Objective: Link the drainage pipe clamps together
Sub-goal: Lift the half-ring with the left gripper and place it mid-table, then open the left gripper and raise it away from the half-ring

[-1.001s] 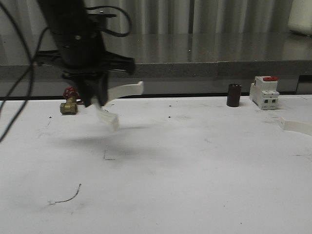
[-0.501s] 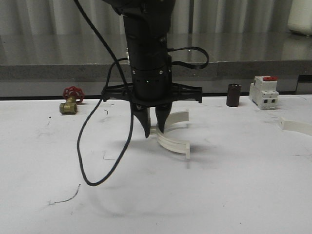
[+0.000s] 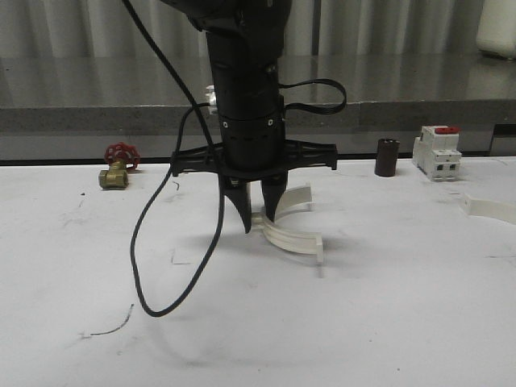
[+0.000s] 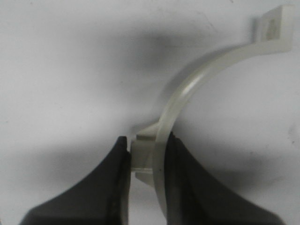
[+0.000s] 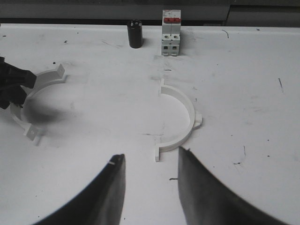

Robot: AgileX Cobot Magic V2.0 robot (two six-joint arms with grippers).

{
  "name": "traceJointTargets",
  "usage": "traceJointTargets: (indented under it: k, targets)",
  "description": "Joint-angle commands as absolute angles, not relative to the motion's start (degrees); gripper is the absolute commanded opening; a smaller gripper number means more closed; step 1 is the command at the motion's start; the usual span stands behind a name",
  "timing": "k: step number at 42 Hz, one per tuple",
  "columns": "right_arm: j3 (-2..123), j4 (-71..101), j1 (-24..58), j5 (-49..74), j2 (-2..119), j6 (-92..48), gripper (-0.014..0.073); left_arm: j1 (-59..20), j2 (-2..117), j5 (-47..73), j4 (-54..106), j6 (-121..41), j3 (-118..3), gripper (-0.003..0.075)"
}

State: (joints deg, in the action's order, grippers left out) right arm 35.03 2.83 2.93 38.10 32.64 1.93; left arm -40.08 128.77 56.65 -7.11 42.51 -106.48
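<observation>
My left gripper (image 3: 260, 222) hangs low over the middle of the table, shut on one white drainage pipe clamp (image 3: 294, 238). In the left wrist view the jaws (image 4: 146, 154) pinch the band (image 4: 197, 84) beside a small tab, and the arc curves away to its flat end tab. The second clamp (image 5: 180, 117) lies flat on the table just beyond my open right gripper (image 5: 149, 159), which has nothing between its fingers. This second clamp (image 3: 492, 208) shows at the far right edge in the front view. The held clamp (image 5: 40, 84) also appears in the right wrist view, with the left arm's black fingers (image 5: 14, 79) on it.
A white breaker with a red top (image 3: 436, 152) and a dark cylinder (image 3: 387, 157) stand at the back right. A brass valve with a red handle (image 3: 117, 168) sits at the back left. A black cable (image 3: 153, 266) loops down from the left arm.
The left arm carried its clamp from the back left to the table's middle, then sank slightly in the last half second. The clamp's free end is now closer to the table.
</observation>
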Motion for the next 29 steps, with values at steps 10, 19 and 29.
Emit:
traceJointTargets:
  k: [10,19,29]
  targets:
    - [36.9,2.8,2.6,34.4,33.2,1.7,0.0311,-40.4,126.3,56.3,-6.2,43.2,-108.2,-0.0008]
    - [36.9,2.8,2.6,34.4,33.2,1.7,0.0311,-40.4,126.8,56.8,-5.4,43.2,-108.2,0.0072]
    - [36.9,2.8,2.6,34.4,33.2,1.7,0.0311,-40.5,126.8,56.8,-5.5,42.9,-108.2,0.0252]
